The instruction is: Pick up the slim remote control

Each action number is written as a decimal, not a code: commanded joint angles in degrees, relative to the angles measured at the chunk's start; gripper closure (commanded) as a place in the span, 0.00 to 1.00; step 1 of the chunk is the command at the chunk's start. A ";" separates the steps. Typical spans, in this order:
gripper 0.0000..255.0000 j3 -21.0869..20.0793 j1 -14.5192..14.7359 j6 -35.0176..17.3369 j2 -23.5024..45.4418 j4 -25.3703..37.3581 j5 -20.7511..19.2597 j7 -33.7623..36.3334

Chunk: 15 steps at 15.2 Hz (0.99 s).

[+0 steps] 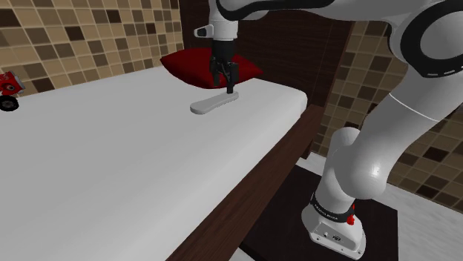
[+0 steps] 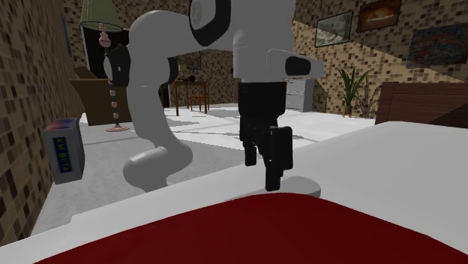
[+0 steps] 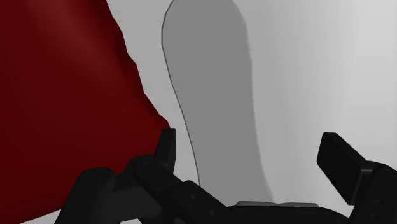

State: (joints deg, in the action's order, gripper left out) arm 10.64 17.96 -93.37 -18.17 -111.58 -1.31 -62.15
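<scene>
The slim remote control [image 1: 211,103] is a plain grey, elongated shape lying flat on the white bed [image 1: 111,148], beside a dark red pillow [image 1: 194,65]. My black gripper [image 1: 225,83] points straight down over the remote's end nearest the pillow. In the wrist view the remote [image 3: 216,95] runs away from the gripper [image 3: 251,159], its near end between the two fingertips [image 3: 167,147], which stand apart and touch neither side. The second exterior view shows the gripper [image 2: 268,171] low over the remote [image 2: 301,184], behind the pillow [image 2: 247,232].
A dark wooden bed frame [image 1: 252,193] and headboard [image 1: 297,44] border the mattress. A small red object [image 1: 7,83] sits at the shoulder view's far left. My stand [image 1: 337,230] is on a dark mat beside the bed. A lamp [image 2: 101,22] stands further off.
</scene>
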 commanded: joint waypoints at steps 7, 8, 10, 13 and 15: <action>0.00 -0.02 2.09 -4.44 3.03 -2.00 -0.52 -9.05; 0.00 -0.01 2.07 -5.21 2.98 -2.81 -0.54 -9.05; 0.00 -0.01 2.06 -5.65 2.96 -3.29 -0.55 -9.05; 1.00 0.02 2.04 -5.55 3.06 -3.08 -0.54 -9.10; 1.00 0.01 2.04 -5.57 3.02 -3.14 -0.54 -9.08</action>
State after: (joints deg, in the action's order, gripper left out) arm 10.59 20.04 -98.94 -15.20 -114.62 -1.82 -71.25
